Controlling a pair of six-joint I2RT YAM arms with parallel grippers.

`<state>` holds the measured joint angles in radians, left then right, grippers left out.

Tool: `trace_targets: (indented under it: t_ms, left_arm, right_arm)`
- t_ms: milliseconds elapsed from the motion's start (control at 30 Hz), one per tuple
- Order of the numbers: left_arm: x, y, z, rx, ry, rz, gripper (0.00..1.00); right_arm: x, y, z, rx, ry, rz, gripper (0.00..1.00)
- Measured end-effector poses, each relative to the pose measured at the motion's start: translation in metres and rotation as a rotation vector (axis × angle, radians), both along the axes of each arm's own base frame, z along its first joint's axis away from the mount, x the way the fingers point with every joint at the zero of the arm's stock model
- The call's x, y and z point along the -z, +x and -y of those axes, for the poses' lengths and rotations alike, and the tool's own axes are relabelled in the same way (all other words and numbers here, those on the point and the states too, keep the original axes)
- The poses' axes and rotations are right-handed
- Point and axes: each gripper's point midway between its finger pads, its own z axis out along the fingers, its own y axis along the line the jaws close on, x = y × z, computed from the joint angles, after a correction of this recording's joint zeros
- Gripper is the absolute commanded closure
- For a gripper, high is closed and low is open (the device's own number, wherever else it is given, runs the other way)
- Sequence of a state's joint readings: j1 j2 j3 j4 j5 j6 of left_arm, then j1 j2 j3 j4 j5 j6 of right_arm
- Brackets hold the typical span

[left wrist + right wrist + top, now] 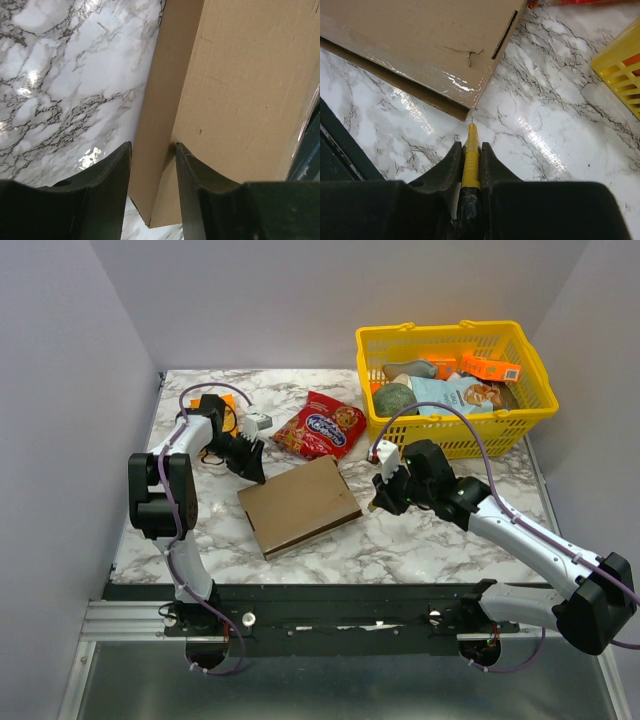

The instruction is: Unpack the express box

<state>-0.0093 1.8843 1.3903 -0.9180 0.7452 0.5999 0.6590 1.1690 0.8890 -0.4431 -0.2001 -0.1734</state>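
We count one flat brown cardboard express box point(300, 505) on the marble tabletop point(430, 540). Left gripper point(151, 146) is half open with the box edge between its fingers; contact unclear. Right gripper point(471, 145) is clamped on one slim yellow cutter point(471, 132), box corner just ahead of the tip.

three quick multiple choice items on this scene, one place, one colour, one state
1. The red snack bag lies: a) on the express box; b) on the table beyond it; c) under it.
2. The cutter in the right tool is: a) blue; b) green; c) yellow.
3. The box is: a) closed, flat; b) flaps open; c) on end.
Key: 1 b, it rests on marble past the box; 2 c, yellow handle in its grip; 3 a, lid down in top view.
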Motion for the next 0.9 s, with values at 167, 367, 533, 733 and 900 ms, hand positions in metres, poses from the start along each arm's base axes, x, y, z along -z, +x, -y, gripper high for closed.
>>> trace_targets:
  t_ms: [167,367,533,733,900]
  left_arm:
    - [0.002,-0.001,0.002,0.006,-0.017,-0.034,0.53]
    - [0.004,0.0,0.001,-0.035,-0.014,-0.079,0.57]
    - [0.007,0.0,-0.006,-0.134,-0.03,-0.158,0.58]
    - [0.009,0.003,-0.017,-0.211,-0.059,-0.211,0.58]
    - [0.011,0.003,-0.018,-0.233,-0.062,-0.239,0.56]
  right_arm:
    - [0.0,0.0,0.0,-0.002,-0.002,0.002,1.0]
    - [0.0,0.0,0.0,-0.005,-0.003,0.005,1.0]
    - [0.001,0.001,0.0,-0.007,-0.008,0.004,0.99]
    - [0.003,0.003,-0.001,-0.011,-0.018,-0.002,0.99]
    - [0.001,0.007,-0.004,-0.02,-0.027,0.002,1.0]
